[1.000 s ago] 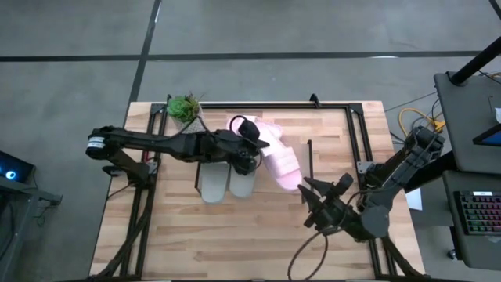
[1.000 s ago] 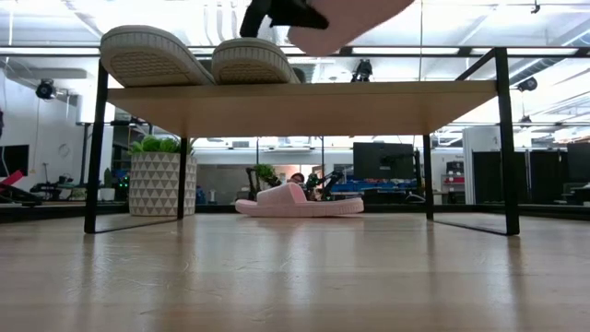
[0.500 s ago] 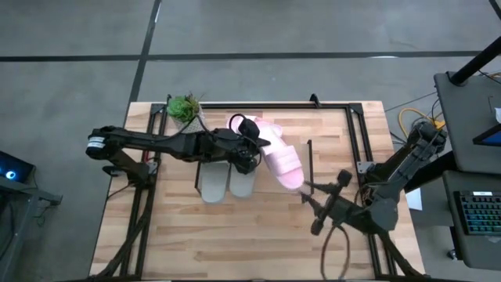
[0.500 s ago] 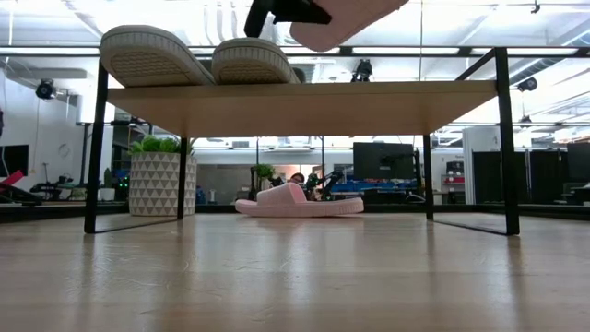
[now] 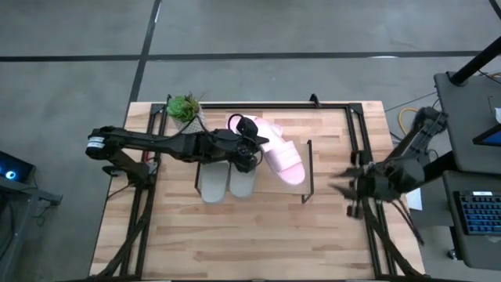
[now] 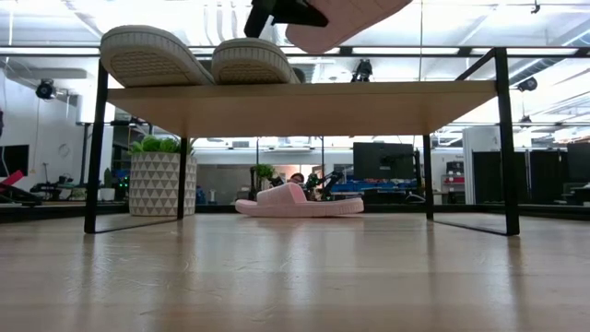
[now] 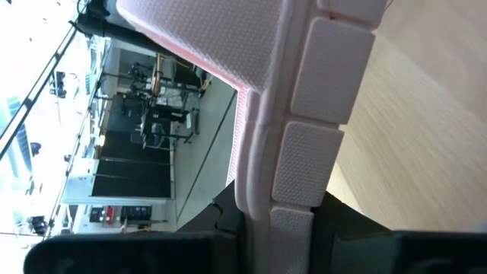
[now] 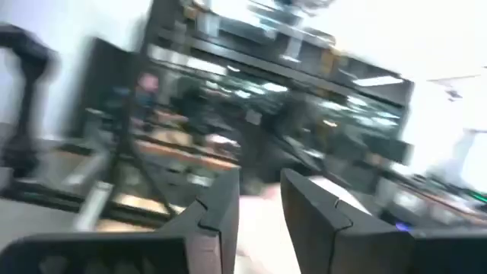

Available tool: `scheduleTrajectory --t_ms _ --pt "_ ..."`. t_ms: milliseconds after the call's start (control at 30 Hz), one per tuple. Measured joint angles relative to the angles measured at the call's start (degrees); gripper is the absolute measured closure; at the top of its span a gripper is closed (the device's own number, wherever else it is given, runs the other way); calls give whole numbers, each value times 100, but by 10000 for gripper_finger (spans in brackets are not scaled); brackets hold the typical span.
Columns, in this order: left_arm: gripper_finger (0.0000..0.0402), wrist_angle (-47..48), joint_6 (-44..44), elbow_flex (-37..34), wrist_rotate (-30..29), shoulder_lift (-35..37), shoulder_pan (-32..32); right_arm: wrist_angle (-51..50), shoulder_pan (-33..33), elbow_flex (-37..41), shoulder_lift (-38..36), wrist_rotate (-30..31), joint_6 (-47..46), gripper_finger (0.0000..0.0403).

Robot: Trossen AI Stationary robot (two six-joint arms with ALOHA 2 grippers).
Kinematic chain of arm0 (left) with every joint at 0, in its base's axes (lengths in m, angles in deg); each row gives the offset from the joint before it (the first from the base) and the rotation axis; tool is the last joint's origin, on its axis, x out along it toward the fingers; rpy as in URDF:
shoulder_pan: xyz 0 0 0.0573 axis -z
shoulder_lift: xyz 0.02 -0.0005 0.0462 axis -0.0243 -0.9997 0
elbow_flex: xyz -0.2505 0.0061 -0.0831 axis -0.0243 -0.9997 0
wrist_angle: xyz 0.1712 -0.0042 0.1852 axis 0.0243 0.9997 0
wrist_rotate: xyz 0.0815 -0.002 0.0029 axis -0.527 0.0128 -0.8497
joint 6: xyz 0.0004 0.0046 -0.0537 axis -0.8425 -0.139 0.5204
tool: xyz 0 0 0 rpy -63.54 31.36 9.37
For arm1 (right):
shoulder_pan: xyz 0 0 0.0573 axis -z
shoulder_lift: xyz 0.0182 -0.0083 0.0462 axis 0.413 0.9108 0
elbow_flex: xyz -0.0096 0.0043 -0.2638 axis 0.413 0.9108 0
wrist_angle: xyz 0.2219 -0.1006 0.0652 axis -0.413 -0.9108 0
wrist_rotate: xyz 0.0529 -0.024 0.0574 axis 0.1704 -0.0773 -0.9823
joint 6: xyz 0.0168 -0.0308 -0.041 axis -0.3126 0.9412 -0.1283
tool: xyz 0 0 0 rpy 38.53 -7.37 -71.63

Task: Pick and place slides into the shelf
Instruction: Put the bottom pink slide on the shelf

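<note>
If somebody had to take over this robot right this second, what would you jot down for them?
Left gripper: shut on a pink slide, held above the shelf, not yet set down.
Right gripper: off near the table's right edge, holding nothing; its fingers stand slightly apart in the right wrist view.
Done: two grey slides sit side by side on the shelf board, at its left end.
Left: lower the held pink slide beside them, then fetch the other pink slide, which lies on the table behind the shelf.
Potted plant stands at the back left corner.
</note>
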Motion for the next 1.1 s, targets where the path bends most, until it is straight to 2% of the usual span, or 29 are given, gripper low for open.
scheduleTrajectory --t_ms 100,133,267,400,467,567,733,900,1000,1100 --pt "352 4 6 -23 0 4 -6 -154 -181 154 -301 1450 92 314" --pt "352 5 6 -33 -2 4 -8 -169 -281 164 -321 1760 164 312" --pt "352 5 40 -79 -57 4 -19 -195 -646 62 -230 1736 418 313" --pt "352 5 143 -91 -92 7 -19 -179 -453 40 0 2074 812 317" --pt "352 11 144 -96 -110 7 -19 -155 -263 41 49 1848 854 318" --pt "352 17 147 -96 -218 17 -19 -110 326 9 80 851 720 319" --pt "352 278 391 -98 -304 155 -19 -454 1913 -14 -41 -2123 -199 319" --pt "352 566 614 -105 -304 374 -19 -1156 3969 -404 192 -4604 -1175 319" --pt "352 633 754 -124 -310 498 -22 -1185 4800 -937 632 -5494 -1162 319" --pt "352 604 749 -329 -344 682 -30 -1992 5147 -1689 1085 -5598 -819 319"
